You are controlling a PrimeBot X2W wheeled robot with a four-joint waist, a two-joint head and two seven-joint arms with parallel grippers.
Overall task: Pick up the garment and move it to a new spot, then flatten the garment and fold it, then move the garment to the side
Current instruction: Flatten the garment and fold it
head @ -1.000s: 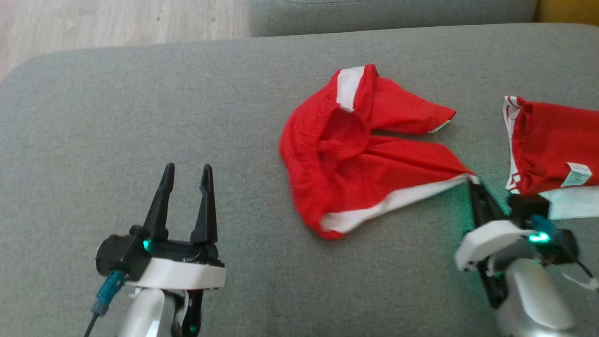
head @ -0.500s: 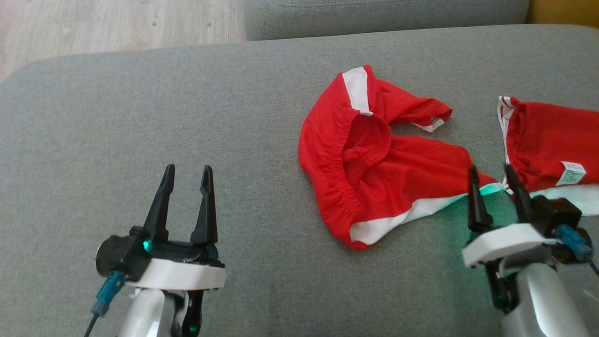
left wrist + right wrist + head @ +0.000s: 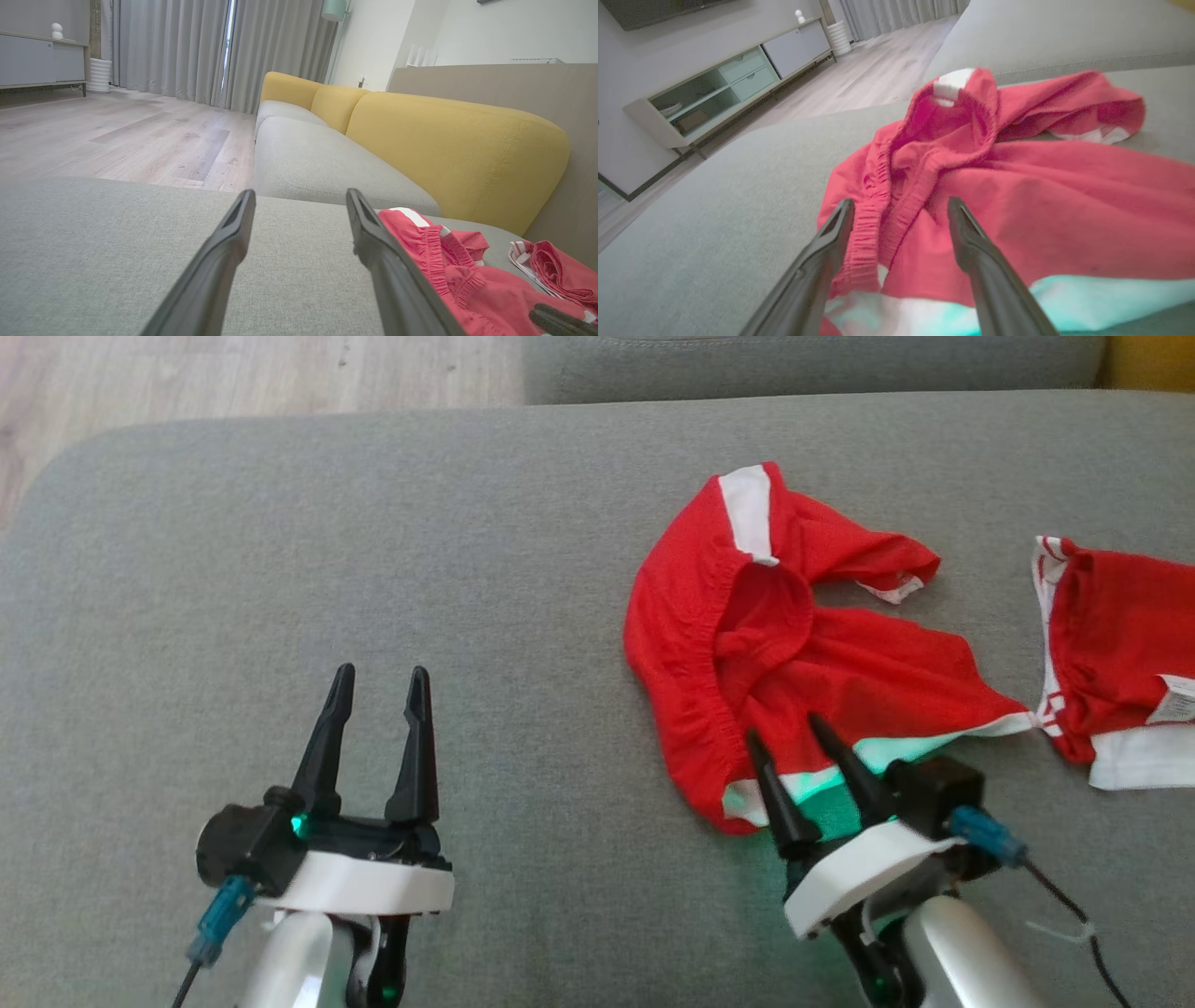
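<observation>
The garment (image 3: pixel 803 644) is a pair of red shorts with white trim, lying crumpled on the grey sofa seat (image 3: pixel 373 541) right of centre. My right gripper (image 3: pixel 782 726) is open, its fingers over the garment's near white hem, holding nothing. In the right wrist view the garment (image 3: pixel 1017 186) lies just past the spread fingers of the right gripper (image 3: pixel 900 201), the elastic waistband between them. My left gripper (image 3: pixel 382 670) stands open and empty at the lower left, well clear of the cloth. In the left wrist view the left gripper (image 3: pixel 300 193) points past the garment (image 3: pixel 448 275).
A second red and white garment (image 3: pixel 1111 644) lies at the seat's right edge, close to the first. A yellow backrest (image 3: pixel 448 140) runs along the right in the left wrist view. Another grey cushion (image 3: pixel 803 364) and wooden floor (image 3: pixel 233 378) lie beyond the far edge.
My right gripper has opened and let go of the garment's white-hemmed corner, then moved left to its near hem. The garment has settled slack. The left arm stays put.
</observation>
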